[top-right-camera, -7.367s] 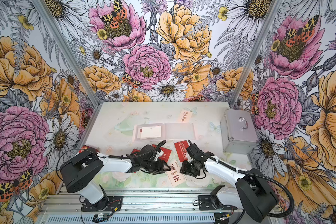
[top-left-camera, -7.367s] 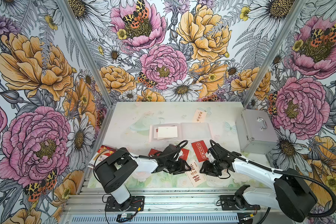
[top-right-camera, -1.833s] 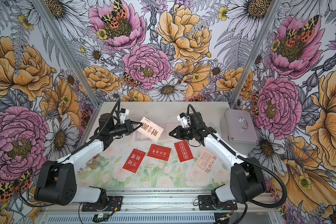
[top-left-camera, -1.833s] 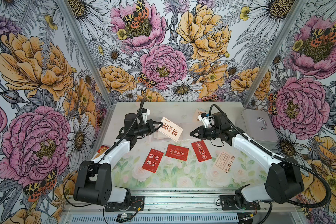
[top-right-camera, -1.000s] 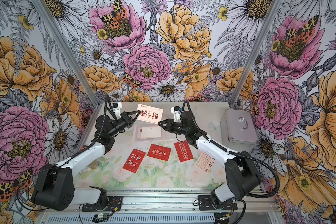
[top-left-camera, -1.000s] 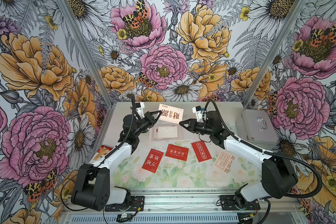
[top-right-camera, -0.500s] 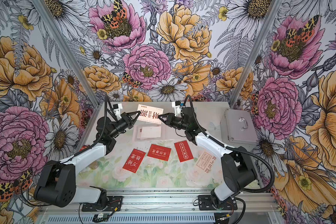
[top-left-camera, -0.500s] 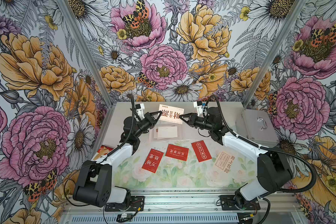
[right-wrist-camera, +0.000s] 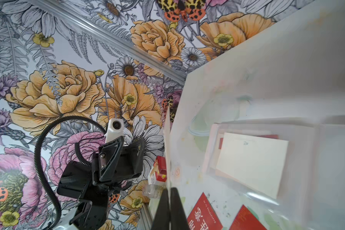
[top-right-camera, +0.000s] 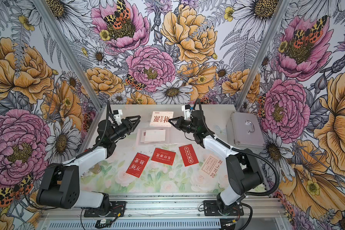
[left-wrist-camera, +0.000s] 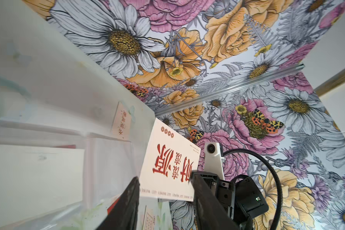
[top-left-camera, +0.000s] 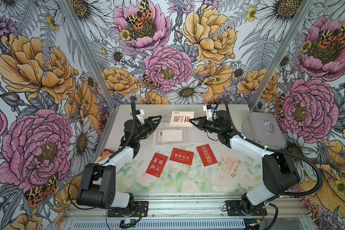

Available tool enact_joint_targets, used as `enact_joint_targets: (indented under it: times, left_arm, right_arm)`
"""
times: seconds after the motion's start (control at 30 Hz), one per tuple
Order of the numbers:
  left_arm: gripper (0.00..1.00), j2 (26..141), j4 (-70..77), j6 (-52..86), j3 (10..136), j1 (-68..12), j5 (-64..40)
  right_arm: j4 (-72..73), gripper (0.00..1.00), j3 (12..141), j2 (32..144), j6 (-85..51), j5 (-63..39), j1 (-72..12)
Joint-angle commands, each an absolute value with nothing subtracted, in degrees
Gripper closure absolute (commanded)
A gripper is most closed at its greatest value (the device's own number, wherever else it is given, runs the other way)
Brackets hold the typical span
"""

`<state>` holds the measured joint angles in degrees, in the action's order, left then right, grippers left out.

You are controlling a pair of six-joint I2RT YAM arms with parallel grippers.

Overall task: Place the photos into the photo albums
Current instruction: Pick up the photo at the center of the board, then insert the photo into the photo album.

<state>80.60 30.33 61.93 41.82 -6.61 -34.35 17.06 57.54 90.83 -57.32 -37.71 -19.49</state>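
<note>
Cream photo [top-left-camera: 181, 118] hangs pinched by one edge between the closed fingers of the right gripper [top-left-camera: 191, 120]. The fingers of the left gripper [top-left-camera: 159, 121] stand spread just clear of its opposite edge; the photo album [top-left-camera: 168, 137] lies below both.

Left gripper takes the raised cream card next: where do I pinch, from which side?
Probably the free short edge of the cream card, from the left arm's side. The right gripper clamps the opposite edge, holding it off the table, so both faces are open to the left gripper.
</note>
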Motion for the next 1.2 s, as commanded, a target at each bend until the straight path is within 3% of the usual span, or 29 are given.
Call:
enact_joint_targets:
  times: [0.0,0.23,0.6,1.17]
  left_arm:
    - [0.52,78.41,16.33,51.04,41.81,-3.53,-34.56]
    - [0.48,82.39,5.19,41.34,43.42,0.82,-32.75]
    - [0.51,93.41,5.71,38.29,45.91,1.63,-32.03]
    - [0.51,99.08,8.35,38.37,47.49,0.67,-31.74]
  right_arm:
    - [14.37,1.00,55.06,92.31,-53.12,-38.29,-16.59]
    - [4.93,1.00,55.46,96.42,-44.23,-31.18,-14.73]
    - [6.32,1.00,56.16,102.59,-42.92,-30.83,-13.50]
    - [9.84,1.00,55.21,103.24,-45.10,-35.13,-11.33]
